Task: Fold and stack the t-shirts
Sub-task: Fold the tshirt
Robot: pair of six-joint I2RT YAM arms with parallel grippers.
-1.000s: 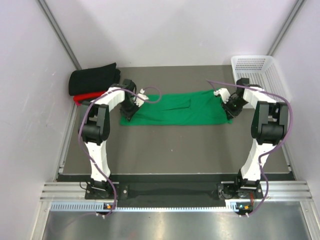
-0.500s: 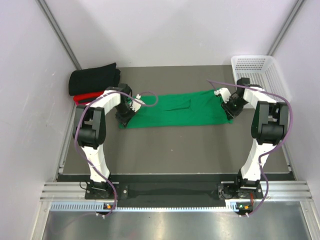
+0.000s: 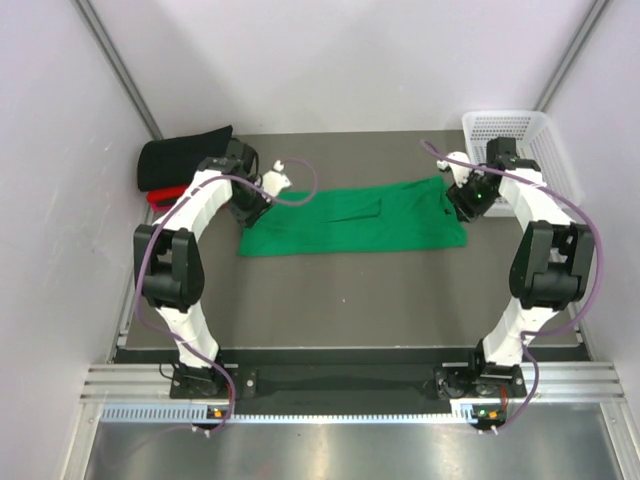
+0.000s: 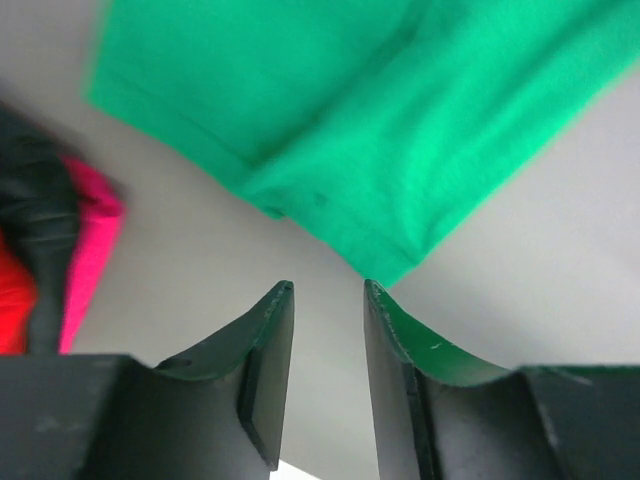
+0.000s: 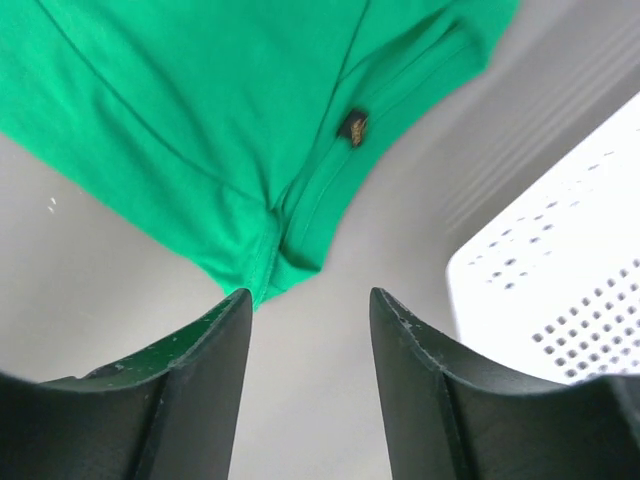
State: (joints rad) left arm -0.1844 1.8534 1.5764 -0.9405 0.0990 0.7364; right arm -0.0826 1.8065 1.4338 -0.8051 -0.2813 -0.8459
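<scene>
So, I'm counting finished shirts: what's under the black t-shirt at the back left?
Only the edges of a red and a pink t-shirt show under the black t-shirt; the rest is hidden.

**Tally of Things in View**

Four t-shirts are counted: one green t-shirt [image 3: 350, 218], one black t-shirt [image 3: 188, 155], one red t-shirt [image 3: 160, 197] and one pink t-shirt. On the green one, a single small collar label [image 5: 352, 126] is made out in the right wrist view. One white mesh basket [image 3: 515, 135] is counted, and one table [image 3: 350, 300]. Two arms are seen, the left arm [image 3: 200, 195] and the right arm [image 3: 535, 195]. One purple cable is counted along each, two in all. Two grippers are counted, the left gripper [image 4: 328, 290] and the right gripper [image 5: 308, 295]. Two fingers are seen on each, four altogether.
</scene>
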